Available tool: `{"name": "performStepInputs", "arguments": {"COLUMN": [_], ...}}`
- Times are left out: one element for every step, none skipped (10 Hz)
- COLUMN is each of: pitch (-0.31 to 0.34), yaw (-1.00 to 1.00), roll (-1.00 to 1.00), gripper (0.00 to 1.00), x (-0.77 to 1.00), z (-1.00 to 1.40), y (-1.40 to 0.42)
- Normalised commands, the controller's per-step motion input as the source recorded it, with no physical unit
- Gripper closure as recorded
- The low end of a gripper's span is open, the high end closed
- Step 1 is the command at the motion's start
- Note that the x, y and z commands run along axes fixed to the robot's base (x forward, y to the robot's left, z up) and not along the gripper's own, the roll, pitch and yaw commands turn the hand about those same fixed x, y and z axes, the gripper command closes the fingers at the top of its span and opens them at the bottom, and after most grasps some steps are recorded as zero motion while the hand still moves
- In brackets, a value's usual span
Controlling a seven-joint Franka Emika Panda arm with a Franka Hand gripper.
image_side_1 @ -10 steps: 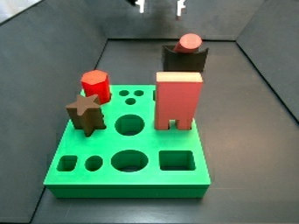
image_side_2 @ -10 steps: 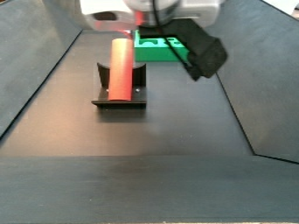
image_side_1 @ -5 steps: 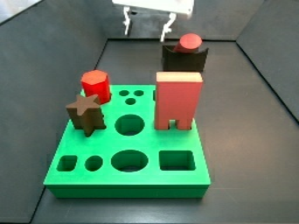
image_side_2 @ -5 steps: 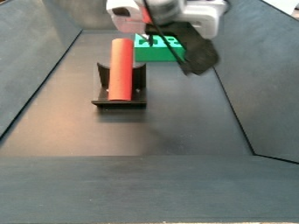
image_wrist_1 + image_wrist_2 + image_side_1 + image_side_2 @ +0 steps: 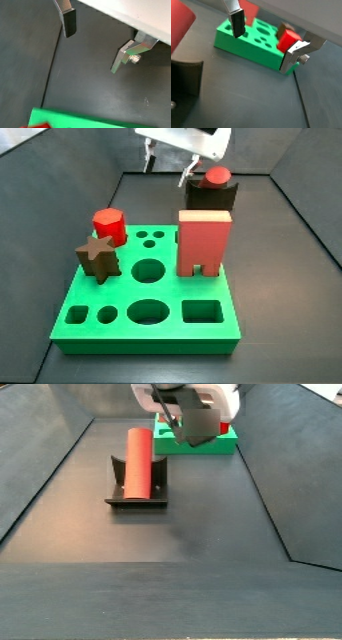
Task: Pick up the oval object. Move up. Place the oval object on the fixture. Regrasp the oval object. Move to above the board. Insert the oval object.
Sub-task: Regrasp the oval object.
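Since the earlier frames the gripper (image 5: 168,170) has descended from the top edge of a side view and now hangs in the air just beside the fixture (image 5: 211,196), with its white housing partly visible. Its jaws are spread, and nothing lies between the fingers (image 5: 68,23); in one wrist view only dark floor shows in the gap between the two silver plates. The oval object (image 5: 138,461) lies lengthwise in the notch of the fixture (image 5: 136,496), its light-red body resting on the dark bracket and extending beyond one end of it. In a side view only its rounded end (image 5: 217,174) shows above the fixture. The gripper (image 5: 191,429) is not touching the oval object and hangs to the left of it in that view. The board (image 5: 147,298) lies flat on the dark floor and carries three seated pieces: a red arch block (image 5: 203,241) standing upright near its right edge, a short red peg (image 5: 110,225) at the far corner, and a brown star peg (image 5: 98,257) just in front of that peg. Round, square and oval holes at the near edge of the board are unoccupied. In a wrist view the board (image 5: 241,42) appears beyond the fingers, and a blurred red surface (image 5: 180,24) fills one corner.
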Motion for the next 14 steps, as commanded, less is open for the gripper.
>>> {"name": "performStepInputs", "arguments": {"pitch": [-0.289, -0.312, -0.327, -0.355, -0.361, -0.370, -0.371, -0.363, -0.354, -0.324, -0.274, -0.221, -0.118, -0.005], "yaw": [-1.00, -1.00, -1.00, -1.00, -1.00, -1.00, -1.00, -1.00, -1.00, -1.00, -1.00, -1.00, -0.85, -0.63], "roll": [0.71, 0.70, 0.69, 0.67, 0.66, 0.64, 0.63, 0.60, 0.59, 0.57, 0.56, 0.55, 0.46, 0.33], "gripper": [0.00, 0.00, 0.00, 0.00, 0.00, 0.00, 0.00, 0.00, 0.00, 0.00, 0.00, 0.00, 0.00, 0.00], "x": [-0.05, -0.06, -0.06, -0.05, -0.05, -0.05, -0.04, -0.05, -0.05, -0.04, -0.04, -0.04, -0.04, -0.04], "z": [0.00, 0.01, 0.01, 0.01, 0.00, 0.01, 0.01, 0.00, 0.00, 0.00, 0.00, 0.00, -0.01, 0.00], "y": [-0.02, -0.02, -0.01, -0.01, -0.01, -0.01, 0.00, -0.01, -0.01, -0.01, -0.01, -0.01, -0.01, 0.00]}}
